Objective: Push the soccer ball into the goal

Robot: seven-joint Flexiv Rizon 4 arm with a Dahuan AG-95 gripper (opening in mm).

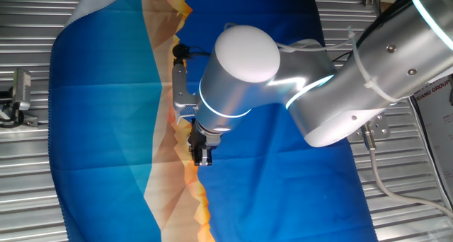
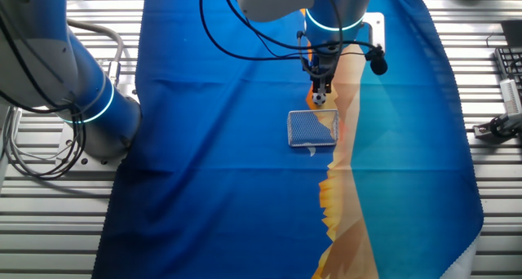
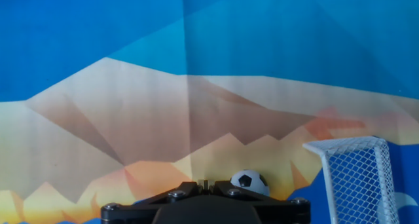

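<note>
The soccer ball, white with black patches, lies on the orange part of the cloth, just ahead and to the right of my fingertips in the hand view. The goal stands to the ball's right, with a white frame and pale netting. In the other fixed view the goal lies just in front of my gripper. My gripper is low over the cloth, its jaws together and empty. In one fixed view the gripper shows, while the arm hides the ball and the goal.
A blue and orange cloth covers the slatted metal table. A black knob on a cable hangs near the wrist. The arm's base stands at the left. A grey device sits off the cloth.
</note>
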